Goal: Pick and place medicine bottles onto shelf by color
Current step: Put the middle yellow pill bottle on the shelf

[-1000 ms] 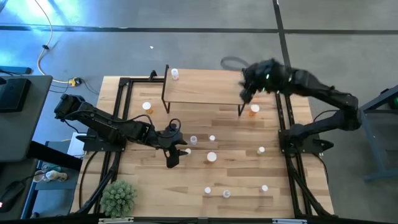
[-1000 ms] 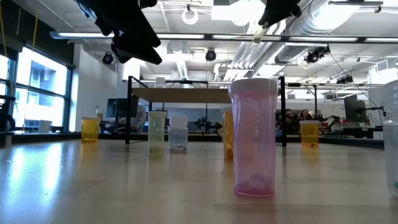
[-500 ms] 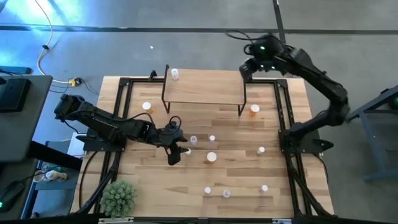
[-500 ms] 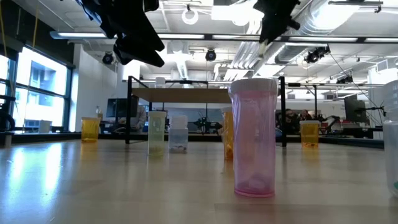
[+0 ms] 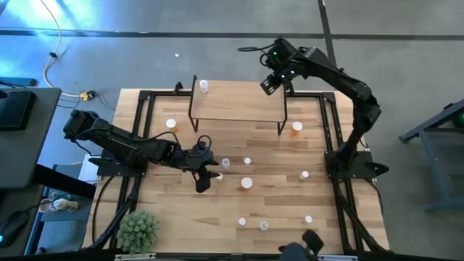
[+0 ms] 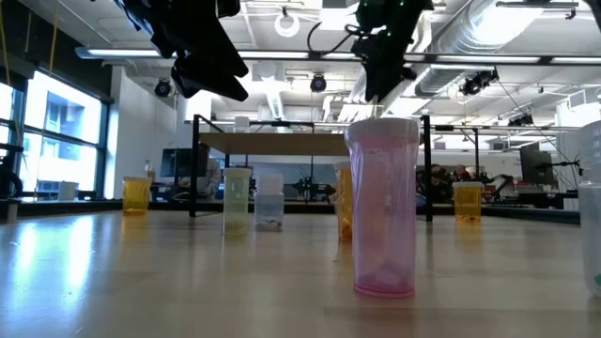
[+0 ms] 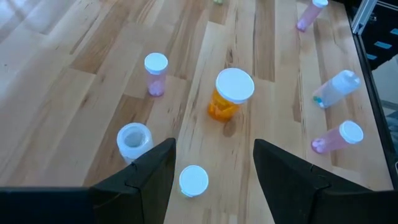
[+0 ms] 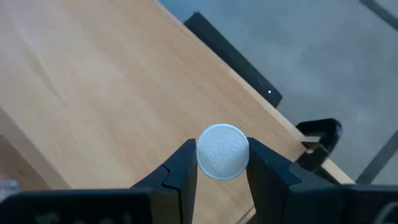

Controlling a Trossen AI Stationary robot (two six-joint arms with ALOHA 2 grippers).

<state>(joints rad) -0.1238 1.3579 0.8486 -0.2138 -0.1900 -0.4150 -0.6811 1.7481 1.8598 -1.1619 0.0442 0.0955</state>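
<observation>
My right gripper (image 5: 270, 83) hangs over the far right end of the shelf (image 5: 238, 103), shut on a white-capped medicine bottle (image 8: 222, 152) whose body is hidden under the cap. One small bottle (image 5: 204, 86) stands on the shelf's far left corner. My left gripper (image 7: 211, 180) stands open above the table's middle (image 5: 205, 176), with a white-capped bottle (image 7: 193, 180) on the table below the gap between its fingers, untouched. An orange bottle (image 7: 231, 93), a pink one (image 7: 155, 71) and a whitish one (image 7: 134, 140) stand close by. My right gripper pinches the bottle between its two fingers at the sides of the white cap (image 8: 211, 163). The fingers (image 8: 184, 167) slant down from above. The bottle sits upright, cap up, lifted clear above the shelf board (image 8: 93, 81).
More bottles are scattered over the tabletop: an orange one (image 5: 296, 129) by the shelf's right leg, one (image 5: 171, 125) left of the shelf, and several near the front edge (image 5: 264, 225). A green plant ball (image 5: 138, 230) sits at the near left corner. A pink bottle (image 6: 383, 207) stands close to the low camera.
My right gripper has carried the bottle from beside the shelf's right end toward the table's far edge and then leftward over the shelf's far right corner, tipping further down. It has stayed shut on the bottle.
</observation>
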